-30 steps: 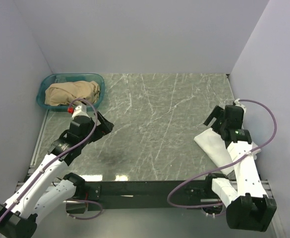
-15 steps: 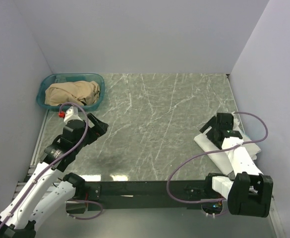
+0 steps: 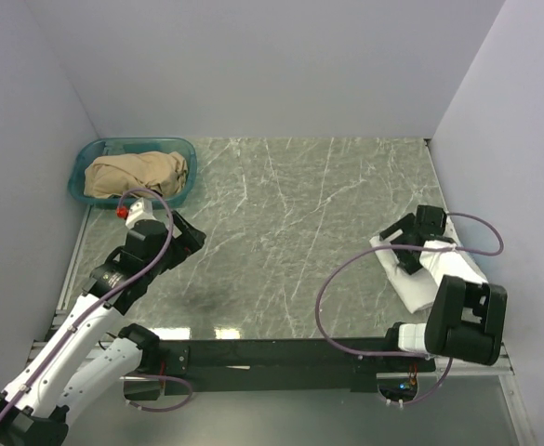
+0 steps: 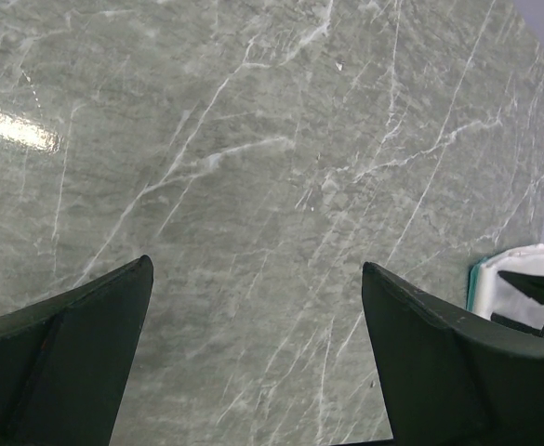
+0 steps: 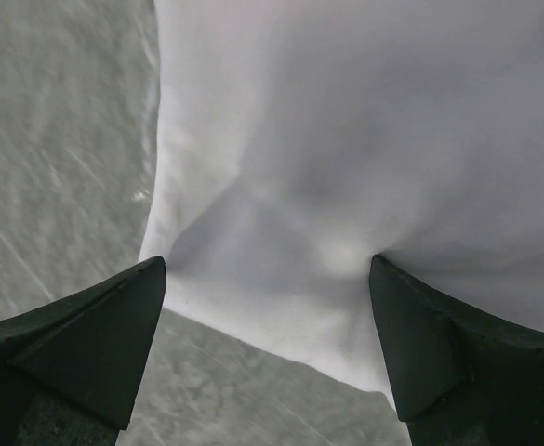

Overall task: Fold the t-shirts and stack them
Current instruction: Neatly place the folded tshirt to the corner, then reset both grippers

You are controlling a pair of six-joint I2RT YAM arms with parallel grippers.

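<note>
Top external view: table (image 3: 290,214) is carrying the folded white t-shirt (image 3: 413,290) at its right edge.
Right gripper (image 3: 404,243) is hanging low over the shirt's upper-left corner, jaws spread. Left gripper (image 3: 186,237), jaws also apart, is hovering over bare marble at left. Flattening the fold is probably calling for an even, straight-down press without dragging cloth.

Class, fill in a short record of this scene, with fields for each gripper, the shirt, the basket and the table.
left gripper: open, above bare table, holding nothing
right gripper: open, pressed onto the white t-shirt
white t-shirt: folded, at the table's right edge, puckered under the gripper
basket: teal, far left corner, holding a tan cloth
table: grey-green marble pattern
</note>
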